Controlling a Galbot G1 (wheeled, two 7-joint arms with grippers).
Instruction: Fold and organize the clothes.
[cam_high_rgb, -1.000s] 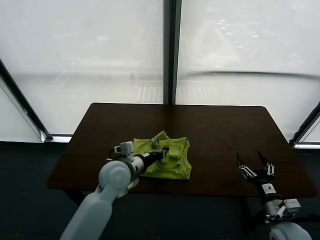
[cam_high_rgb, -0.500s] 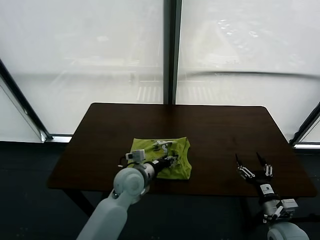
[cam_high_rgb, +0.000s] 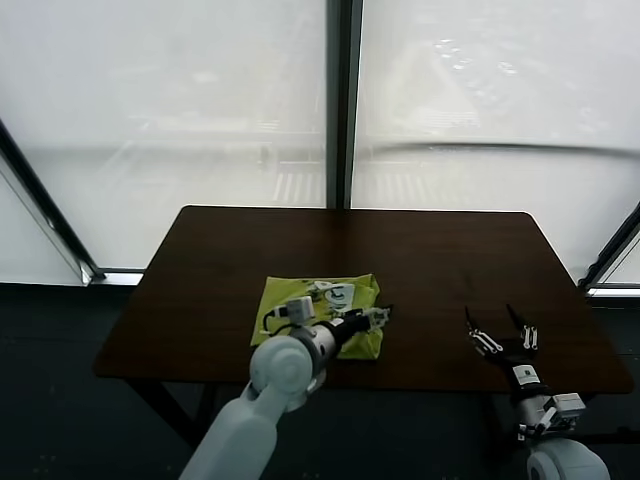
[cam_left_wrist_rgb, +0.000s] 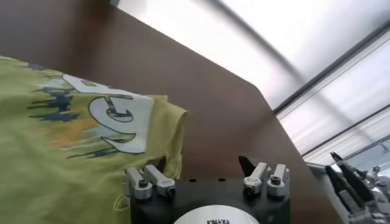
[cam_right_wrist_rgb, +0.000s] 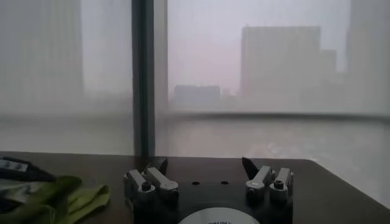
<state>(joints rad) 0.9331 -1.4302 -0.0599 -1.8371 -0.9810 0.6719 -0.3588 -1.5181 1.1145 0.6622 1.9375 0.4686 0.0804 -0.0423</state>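
1. The T-shirt (cam_high_rgb: 318, 312) lies folded into a compact, roughly square lime-green bundle near the front middle of the dark desk (cam_high_rgb: 220, 260), its white-grey print facing up; the left wrist view shows the printed panel flat and one folded edge dropping to the wood (cam_left_wrist_rgb: 173, 131).
2. The left gripper (cam_high_rgb: 377, 318) hangs over the bundle's right front corner with its jaws spread wide and nothing between them; the cloth lies on the desk on its own.
3. The step in hand looks like letting go after a fold and clearing off; to do it well the arm should lift straight up before travelling sideways, since thin soft fabric snags on a fingertip easily and one drag would pull the top layer open; a gentle press along the crease would help only if the fold springs up, and I cannot tell from here whether it does.
4. The bundle's near edge looks slightly uneven in the head view; whether one more fold or mere straightening is wanted is a judgement call, and the piece already looks nearly finished.
5. Further right the desk carries nothing else that I can see; the right gripper (cam_high_rgb: 501, 333) waits near the front right corner, well apart from the shirt, its jaws apart and holding nothing.
6. Nothing stands between the left arm and a retreat; behind the desk are only the window panes and their dark upright frame (cam_high_rgb: 340, 100).
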